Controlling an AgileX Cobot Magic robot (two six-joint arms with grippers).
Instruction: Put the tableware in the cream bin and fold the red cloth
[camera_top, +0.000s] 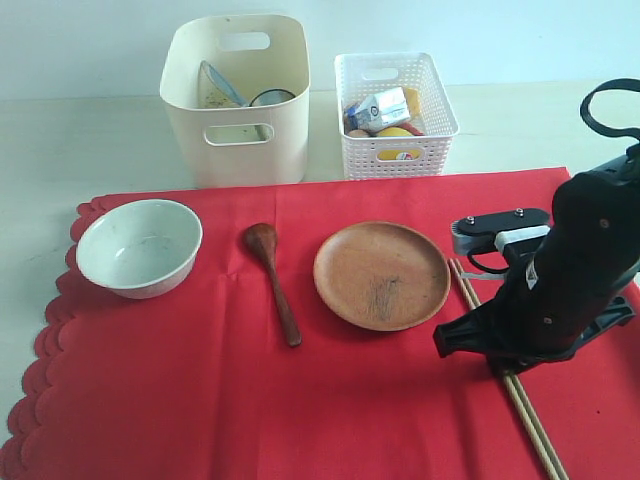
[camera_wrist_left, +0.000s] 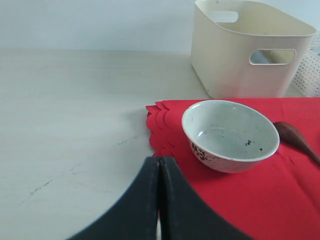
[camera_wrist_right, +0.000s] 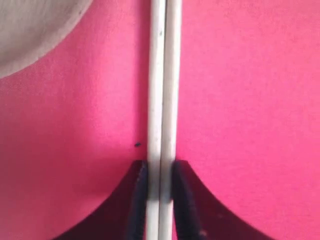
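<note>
Our right tool (camera_wrist_right: 160, 167) is down on the red cloth (camera_top: 200, 400) with its jaws narrowed onto the chopsticks (camera_wrist_right: 162, 75), one jaw pressing each outer side, so the pair sits pinched together between them. In the exterior view the grip falls roughly at mid-length, which we judge good for balance. The sticks lie flat toward the right side of the counter (camera_wrist_left: 65, 125), running from beside the plate (camera_top: 381, 274) down to the near edge.

To do this step well, we first make sure that both sticks are caught and no fold of cloth is caught with them. Then we lift straight up, slowly, because a thin round stick can roll out of a flat grip. The far ends of the sticks sit just beside the plate's rim, so we clear that before swinging. We carry the pair level over the plate toward the cream bin (camera_top: 235, 150), which stands past the cloth's far edge, left of the white basket (camera_top: 395, 150). There we tip one end down into the bin's mouth before we let go, since the sticks look long against it.

Our left tool (camera_wrist_left: 159, 200) is closed on nothing and hangs over bare counter near the cloth's scalloped left edge. The bowl (camera_top: 139, 246) is close by, and the spoon (camera_top: 275, 280) lies between bowl and plate.
</note>
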